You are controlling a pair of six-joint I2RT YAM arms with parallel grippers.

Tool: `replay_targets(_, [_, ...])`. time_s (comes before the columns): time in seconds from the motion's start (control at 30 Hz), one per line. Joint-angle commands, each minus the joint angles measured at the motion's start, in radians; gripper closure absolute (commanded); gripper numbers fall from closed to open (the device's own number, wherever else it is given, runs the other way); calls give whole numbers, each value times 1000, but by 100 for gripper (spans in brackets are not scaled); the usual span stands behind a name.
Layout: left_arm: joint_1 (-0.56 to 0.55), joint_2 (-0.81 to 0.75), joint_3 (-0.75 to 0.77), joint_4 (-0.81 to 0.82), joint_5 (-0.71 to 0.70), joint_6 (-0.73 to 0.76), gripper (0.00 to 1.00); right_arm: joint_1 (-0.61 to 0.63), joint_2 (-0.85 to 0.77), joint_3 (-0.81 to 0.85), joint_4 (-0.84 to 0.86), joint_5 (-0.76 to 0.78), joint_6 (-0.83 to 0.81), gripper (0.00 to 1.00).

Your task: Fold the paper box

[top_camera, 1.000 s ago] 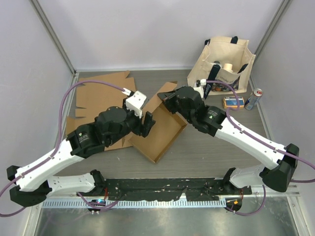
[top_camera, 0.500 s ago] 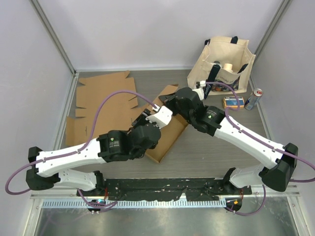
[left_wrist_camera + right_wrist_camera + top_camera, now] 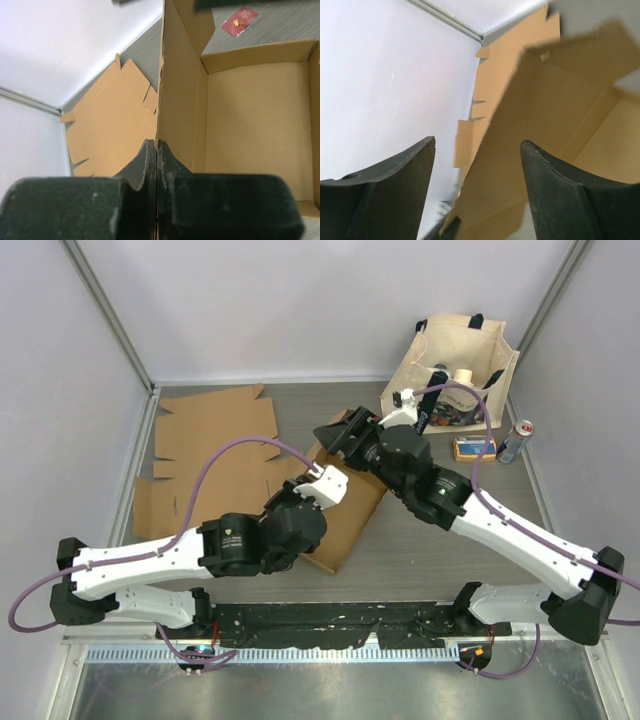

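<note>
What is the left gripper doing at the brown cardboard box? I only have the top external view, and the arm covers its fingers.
Observer: The left wrist view shows the left gripper shut on the upright side wall of the brown cardboard box.
Operator: And the right gripper, is it clamped on the far flap?
Observer: No. In the right wrist view the right gripper is open, its fingers apart with nothing pinched.
Operator: Anything inside the box?
Observer: The floor seen from the left wrist is bare cardboard.
</note>
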Motion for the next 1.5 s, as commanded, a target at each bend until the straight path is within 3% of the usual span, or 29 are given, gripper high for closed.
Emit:
replay_targets(0.0, [-3,-74,-12,-53,-9,-128,100,-5,-165,-11,184,-51,-605,23])
replay_targets(0.2, [-3,-194,-4,-208,45,-271,100,-112,-199,-17,38,116,-788,18])
replay_targets(0.3, [-3,-257,-3,-250,74,-325,100,-247,-130,-30,13,27,-791,17])
replay_targets(0.4, [-3,-307,-6,-270,101,-340,100,-347,49,12,-33,-34,-808,16])
replay_targets(0.57, [-3,-361,11,-320,135,-389,100,-389,406,177,-54,-152,-875,11])
replay_targets(0.77, [-3,-438,1,-333,204,-396,100,-393,744,432,-154,-84,-941,11])
replay_targets(1.0, [-3,-430,-26,-308,290,-389,100,-413,905,579,-183,-63,-1036,8])
replay_targets(1.17, [-3,-395,-36,-270,313,-382,100,-479,959,610,-205,-160,-1055,7])
replay_targets(1.27, [-3,-381,-44,-230,310,-377,100,-488,972,604,-202,-217,-1069,7])
replay_targets(1.47, [-3,-343,-36,-205,289,-408,100,-491,990,560,-188,-185,-1076,4])
